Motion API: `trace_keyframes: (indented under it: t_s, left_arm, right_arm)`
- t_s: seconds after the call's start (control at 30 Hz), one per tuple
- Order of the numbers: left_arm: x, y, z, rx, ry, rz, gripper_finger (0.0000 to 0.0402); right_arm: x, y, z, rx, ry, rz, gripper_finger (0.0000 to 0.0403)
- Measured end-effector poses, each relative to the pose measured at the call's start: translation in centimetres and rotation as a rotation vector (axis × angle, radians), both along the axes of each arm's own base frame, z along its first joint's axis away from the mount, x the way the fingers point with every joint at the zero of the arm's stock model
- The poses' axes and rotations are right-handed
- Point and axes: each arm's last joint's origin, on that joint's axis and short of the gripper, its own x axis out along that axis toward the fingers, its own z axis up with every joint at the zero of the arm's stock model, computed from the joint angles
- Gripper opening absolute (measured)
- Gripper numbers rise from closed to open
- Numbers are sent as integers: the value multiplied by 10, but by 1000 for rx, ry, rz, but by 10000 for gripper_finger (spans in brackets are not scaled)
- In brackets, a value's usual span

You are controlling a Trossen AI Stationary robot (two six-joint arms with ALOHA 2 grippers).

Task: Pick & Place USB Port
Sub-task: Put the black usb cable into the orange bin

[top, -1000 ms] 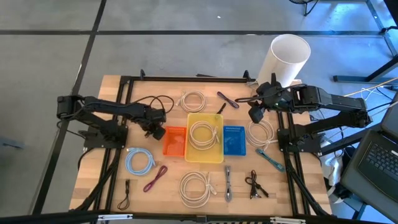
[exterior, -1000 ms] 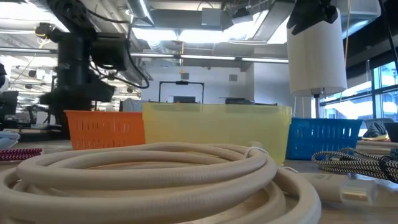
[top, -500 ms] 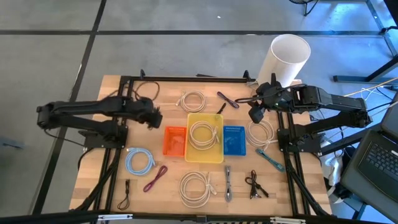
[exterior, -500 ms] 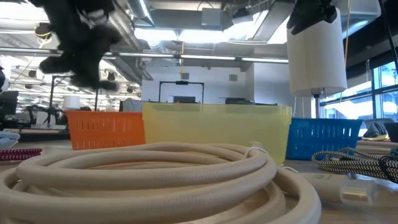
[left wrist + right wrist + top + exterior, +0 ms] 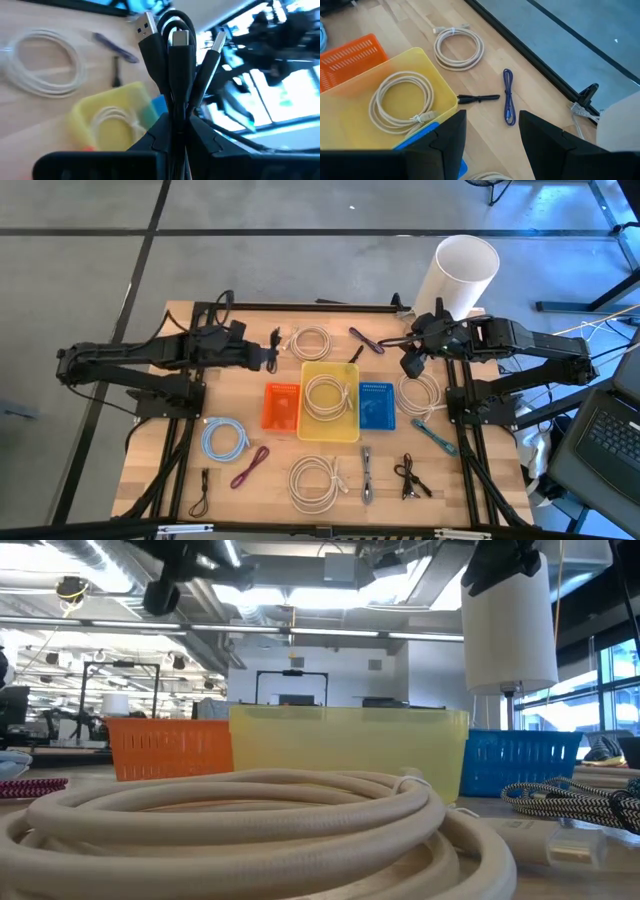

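My left gripper (image 5: pixel 266 358) hangs above the table, left of the white coil (image 5: pixel 310 341) and beyond the orange bin (image 5: pixel 281 406), and is shut on a folded black USB cable (image 5: pixel 172 55). It shows at the top of the low view (image 5: pixel 175 575). Three bins stand in a row mid-table: orange, yellow (image 5: pixel 345 430) with a white coil inside, and blue (image 5: pixel 376 405). My right gripper (image 5: pixel 410 364) waits open above the table's far right part, its fingers apart in its wrist view (image 5: pixel 492 145). My left gripper pinches the black USB cable bundle between its two fingers, several strands side by side (image 5: pixel 177 92). The plug ends (image 5: pixel 146 22) stick out past the fingertips. The fingers lie roughly level, pointing toward the table's right. The cable is lifted clear of the table.
Loose cables lie around: a blue coil (image 5: pixel 224 440), a maroon cable (image 5: pixel 249 466), a white coil (image 5: pixel 315 480) near the front, another white coil (image 5: pixel 420 392), a purple cable (image 5: pixel 365 340) and small black cables. A white cylinder (image 5: pixel 458 275) stands at the far right corner.
My left gripper has risen from beside the orange bin, moved toward the far edge and a little to the right, and turned so its fingers point toward the table's right, carrying the black cable with it.
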Motion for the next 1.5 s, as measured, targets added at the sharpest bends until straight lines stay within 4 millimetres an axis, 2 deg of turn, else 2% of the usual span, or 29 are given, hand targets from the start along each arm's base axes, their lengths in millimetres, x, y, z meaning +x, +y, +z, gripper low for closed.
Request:
trace_keyframes:
  t_s: [0.17,0.37,0.5,0.63,0.87,1.1,1.5]
  left_arm:
    - [12,-24,0,-44,-57,-22,26]
    - [23,-61,-9,-115,-71,-1,26]
    - [30,-82,-20,-141,-56,31,26]
    - [38,-95,-33,-172,-20,60,26]
    - [46,-101,-60,-250,104,114,26]
    - [43,-101,-87,-313,303,191,26]
    - [51,-90,-120,-326,559,217,26]
  right_arm:
    - [-4,0,-3,3,47,-3,184]
    - [-5,0,-3,3,59,-3,184]
    - [-5,0,-3,-7,59,-9,184]
    - [-5,0,-3,-8,60,-7,184]
    - [-5,0,-4,-8,64,-7,184]
    - [-5,0,-4,-7,65,-6,184]
    - [-5,0,-4,-5,65,-6,184]
